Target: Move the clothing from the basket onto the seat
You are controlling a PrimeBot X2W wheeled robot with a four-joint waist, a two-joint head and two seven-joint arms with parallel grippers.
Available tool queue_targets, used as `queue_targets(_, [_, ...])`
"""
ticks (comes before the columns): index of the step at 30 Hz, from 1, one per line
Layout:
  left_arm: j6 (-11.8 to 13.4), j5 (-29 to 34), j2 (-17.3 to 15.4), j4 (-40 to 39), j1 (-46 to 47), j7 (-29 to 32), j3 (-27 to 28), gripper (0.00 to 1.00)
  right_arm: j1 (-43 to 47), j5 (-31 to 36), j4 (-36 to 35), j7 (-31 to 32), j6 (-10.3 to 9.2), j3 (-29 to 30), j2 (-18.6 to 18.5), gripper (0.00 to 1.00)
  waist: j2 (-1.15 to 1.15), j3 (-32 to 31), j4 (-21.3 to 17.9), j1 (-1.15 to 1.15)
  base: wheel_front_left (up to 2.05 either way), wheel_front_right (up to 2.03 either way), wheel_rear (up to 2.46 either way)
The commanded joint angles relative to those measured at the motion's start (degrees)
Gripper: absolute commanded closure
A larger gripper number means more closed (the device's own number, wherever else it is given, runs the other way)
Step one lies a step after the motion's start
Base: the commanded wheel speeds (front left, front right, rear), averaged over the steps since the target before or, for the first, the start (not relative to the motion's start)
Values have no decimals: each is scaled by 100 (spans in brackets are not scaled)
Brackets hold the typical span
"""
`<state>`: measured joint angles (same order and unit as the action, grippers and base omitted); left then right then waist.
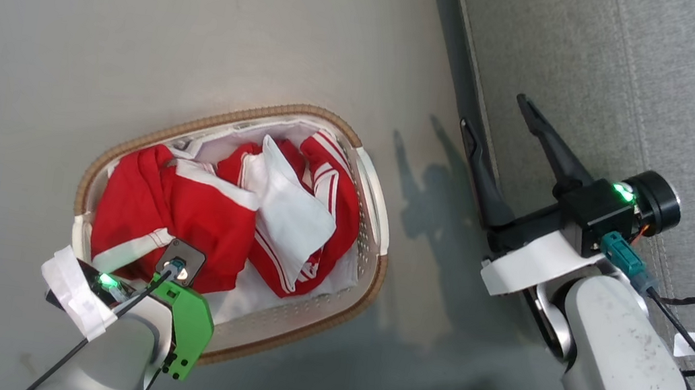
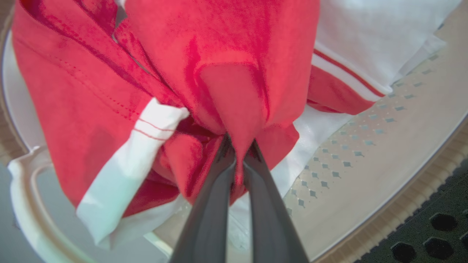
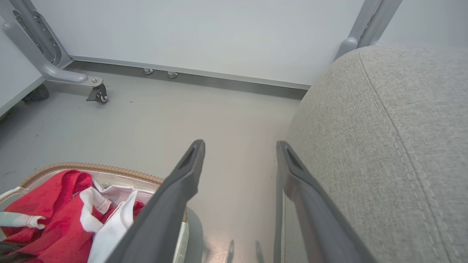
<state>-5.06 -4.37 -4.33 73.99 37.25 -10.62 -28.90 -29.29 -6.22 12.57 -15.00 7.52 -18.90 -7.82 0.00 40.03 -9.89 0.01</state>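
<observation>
Where my left gripper (image 2: 239, 140) reaches into the oval cream-white plastic basket (image 1: 305, 109), its jaws are pinched tight on a fold of the red, white-trimmed clothing (image 2: 226, 73) heaped ahead of them. My right gripper (image 1: 492, 111) gapes empty, jaws wide, beside the grey fabric seat (image 1: 676, 85).

Pale grey, scuffed right forearm (image 1: 629, 370) with black wrist block (image 1: 593, 212), green light (image 1: 623, 191), teal plug (image 1: 624, 256), looping black cable (image 1: 676, 324), white tape (image 1: 532, 262), long dark tapered fingers (image 1: 551, 145). Left forearm (image 1: 114, 353) wears a bright green bracket (image 1: 193, 326).
</observation>
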Motion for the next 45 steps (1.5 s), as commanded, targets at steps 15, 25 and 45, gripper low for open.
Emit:
queue_targets(15, [-194,-679,138,-2260,-975,-454,81,100,951,-239,482,-26,-6,24,-72,0,0,-2176,649,-1,0,0,0])
queue_targets(25, [-196,-1139,137,-4150,-1532,-455,184,100,1541,-293,632,-26,-6,-101,-68,0,0,-3027,900,-1,0,0,0])
queue_targets(45, [-146,-1635,137,-5471,-1825,-455,-502,100,1226,-426,625,-26,-6,-1339,129,0,0,-3712,1492,-1,0,0,0])
